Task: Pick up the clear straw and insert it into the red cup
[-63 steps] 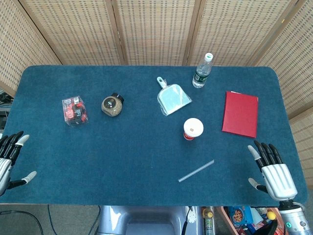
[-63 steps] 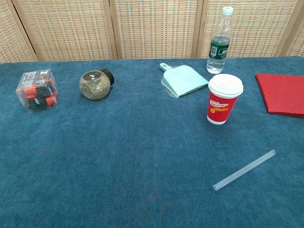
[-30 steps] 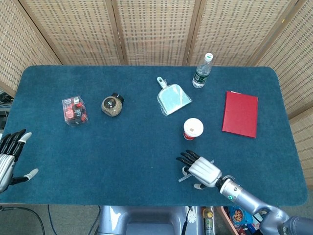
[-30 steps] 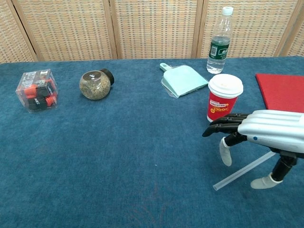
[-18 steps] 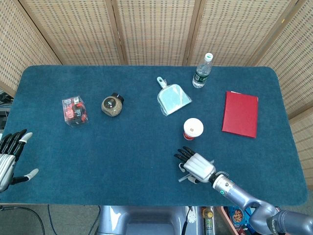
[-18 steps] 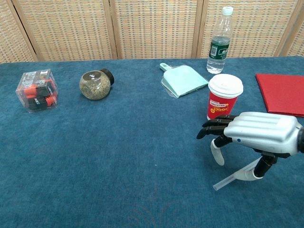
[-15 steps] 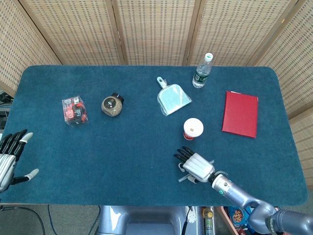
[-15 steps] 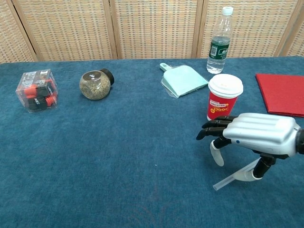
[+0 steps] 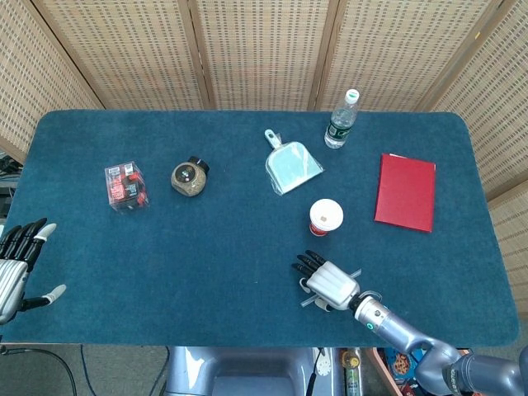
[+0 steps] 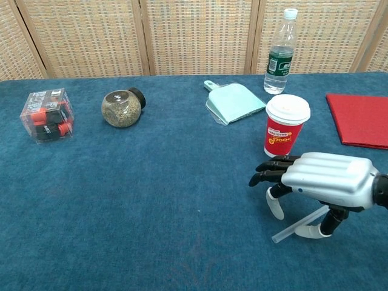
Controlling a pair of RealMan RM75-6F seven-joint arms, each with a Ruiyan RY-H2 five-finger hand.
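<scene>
The clear straw (image 10: 291, 231) lies flat on the blue tablecloth near the front edge, slanting up to the right. My right hand (image 10: 321, 180) hovers palm down over its middle, fingers spread, thumb tip touching the cloth beside the straw; nothing is gripped. In the head view the right hand (image 9: 328, 282) covers most of the straw (image 9: 355, 273). The red cup (image 10: 286, 126) with a white lid stands upright just behind the hand, apart from it; the head view shows this cup (image 9: 325, 218) from above. My left hand (image 9: 12, 268) is spread and empty at the table's left edge.
A water bottle (image 10: 279, 53) and a pale green dustpan (image 10: 233, 102) stand behind the cup. A red book (image 10: 361, 119) lies at the right. A round jar (image 10: 122, 108) and a clear box (image 10: 48, 115) sit at the left.
My right hand came in from the table's right edge to above the straw, then sank a little and shifted left, the thumb reaching the cloth by the straw. The left hand stayed put.
</scene>
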